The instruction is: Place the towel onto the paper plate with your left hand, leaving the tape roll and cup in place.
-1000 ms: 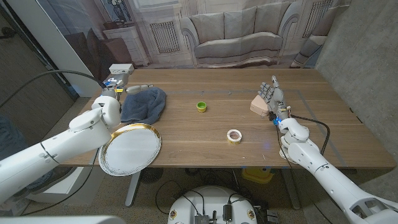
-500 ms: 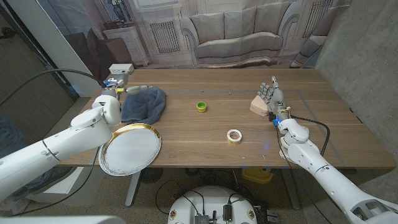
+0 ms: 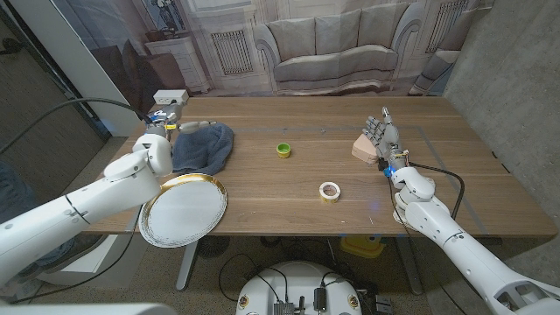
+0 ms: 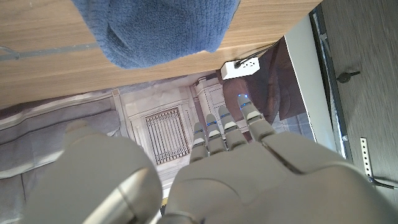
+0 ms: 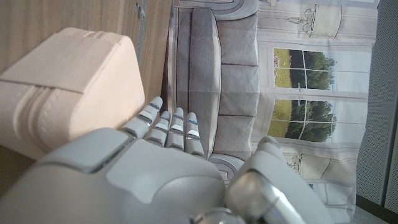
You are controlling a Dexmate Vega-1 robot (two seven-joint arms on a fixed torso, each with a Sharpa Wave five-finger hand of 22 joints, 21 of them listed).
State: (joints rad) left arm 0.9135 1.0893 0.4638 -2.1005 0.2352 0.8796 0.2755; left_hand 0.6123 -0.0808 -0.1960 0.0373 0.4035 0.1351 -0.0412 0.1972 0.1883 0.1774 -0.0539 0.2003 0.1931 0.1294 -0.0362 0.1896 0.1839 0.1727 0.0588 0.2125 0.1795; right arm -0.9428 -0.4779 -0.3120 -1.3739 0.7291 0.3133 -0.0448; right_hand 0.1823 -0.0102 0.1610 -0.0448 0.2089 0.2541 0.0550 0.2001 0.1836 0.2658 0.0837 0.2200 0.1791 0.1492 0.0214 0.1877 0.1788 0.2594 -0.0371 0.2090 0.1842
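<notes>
Item: crumpled blue terry-cloth towel (image 3: 203, 146). Lies in a heap on the wooden table (image 3: 289, 188) at its far left, just beyond the white paper plate with a gold rim (image 3: 184, 208), which overhangs the near left edge. Towel and plate sit close together; whether they touch cannot be told.

Item: left hand (image 3: 171, 129). Sits at the far left edge of the towel, beside a small white box (image 3: 170, 96). In the left wrist view its fingers (image 4: 225, 127) reach out straight and side by side, holding nothing, with the towel (image 4: 163, 28) ahead of them and not yet grasped.

Item: right hand (image 3: 381, 133). Stands at the right side of the table, just beside a pale pink foam block (image 3: 365, 147); fingers (image 5: 168, 127) extended, nothing held.

Item: small green cup (image 3: 283, 150), mid-table; cream tape roll (image 3: 330, 190), nearer the front edge. Both well apart from the towel.

Step in hand, by judgement: the approach to the towel; no grasp made. The next move calls for the left hand to come down onto the cloth, gather a fold, lift it, and carry it the short way toward the robot onto the plate, keeping clear of cup and tape.
</notes>
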